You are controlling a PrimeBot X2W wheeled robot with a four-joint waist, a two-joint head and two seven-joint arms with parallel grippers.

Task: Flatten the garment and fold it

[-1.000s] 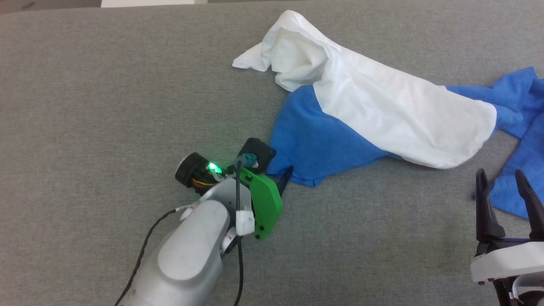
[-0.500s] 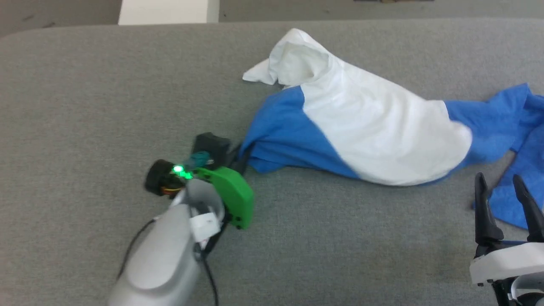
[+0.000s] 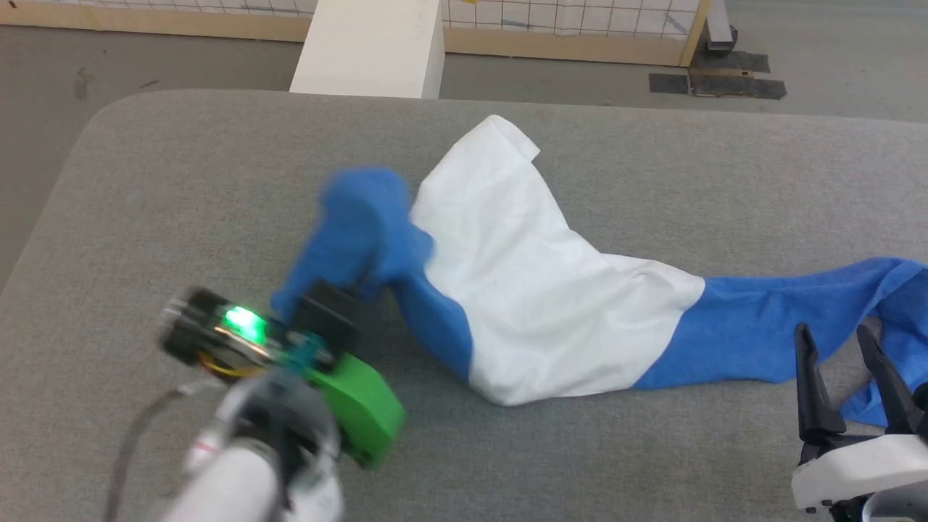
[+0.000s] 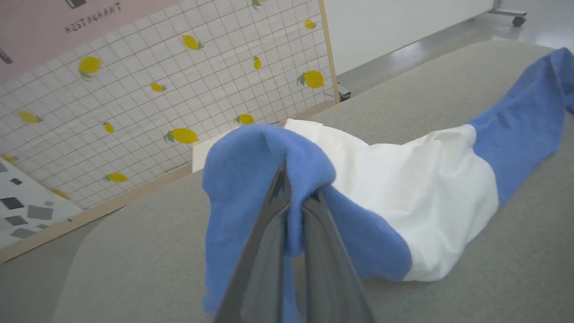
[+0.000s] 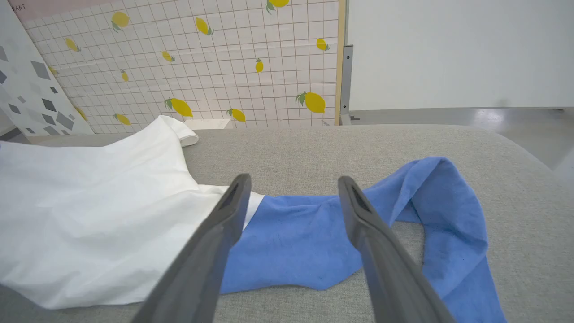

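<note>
The grey padded table (image 3: 181, 181) carries everything. The garment (image 3: 536, 290) lies across its middle, drawn into 1 long band rather than spread flat. Its long axis runs from the robot's left to its right: a blue end at the left, the white body in the middle, then a blue sleeve (image 5: 314, 251) trailing right and looping back on itself. A white flap points away toward the table's far edge. Flattening looks barely begun to me, and folding not started.

The left gripper (image 4: 296, 197) has its 2 fingers pinched together on the blue cloth at the left end. It holds that end raised off the table, so the fabric drapes over the fingertips. This hold probably serves to pull the bunch out lengthwise. In the head view that end is blurred.

The right gripper (image 3: 832, 333) has its fingers spread wide and grasps nothing. It hovers near the blue sleeve, likely placed to take the opposite end.
</note>
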